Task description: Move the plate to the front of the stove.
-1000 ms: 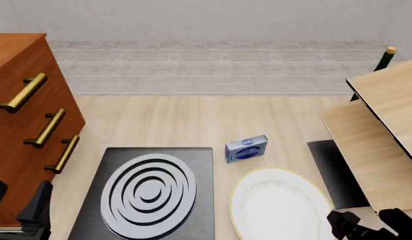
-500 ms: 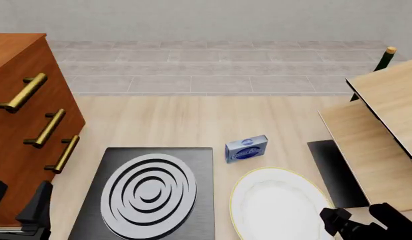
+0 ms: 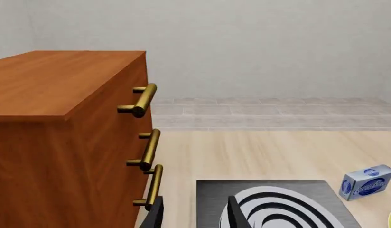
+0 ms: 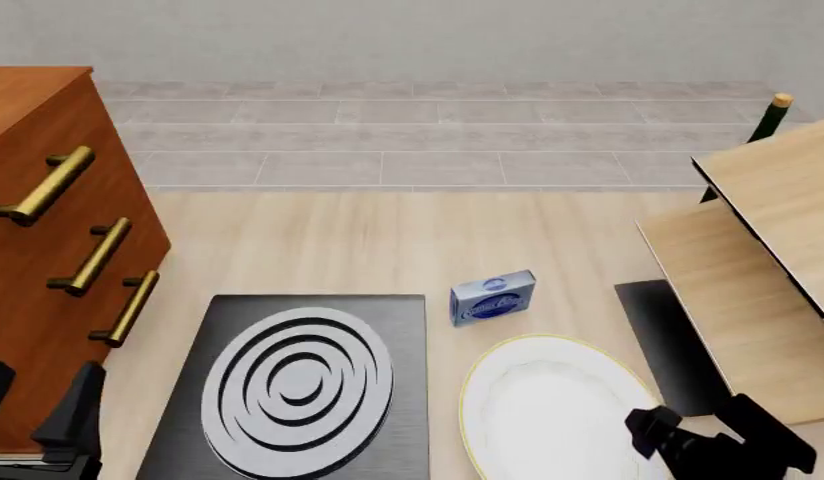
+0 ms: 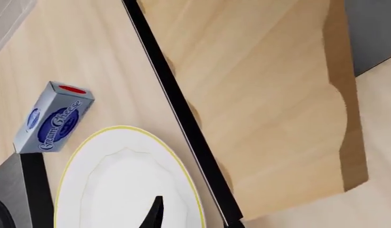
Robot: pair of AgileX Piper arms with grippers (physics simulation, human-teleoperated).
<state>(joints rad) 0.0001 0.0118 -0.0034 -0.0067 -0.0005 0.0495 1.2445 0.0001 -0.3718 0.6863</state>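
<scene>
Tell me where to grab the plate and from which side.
Grip the thin gold rim of the plate at its near-right edge, coming in low from the right, where the right gripper hovers open. The plate lies flat, so probably only its raised rim offers a pinch; the stove crowds its left side.

The left pincer [image 4: 39, 415] sits low at the near left corner of the tabletop, its two dark fingers spread apart. The right pincer [image 4: 699, 435] sits low by the near right corner, fingers parted and angled toward the left, empty.
</scene>
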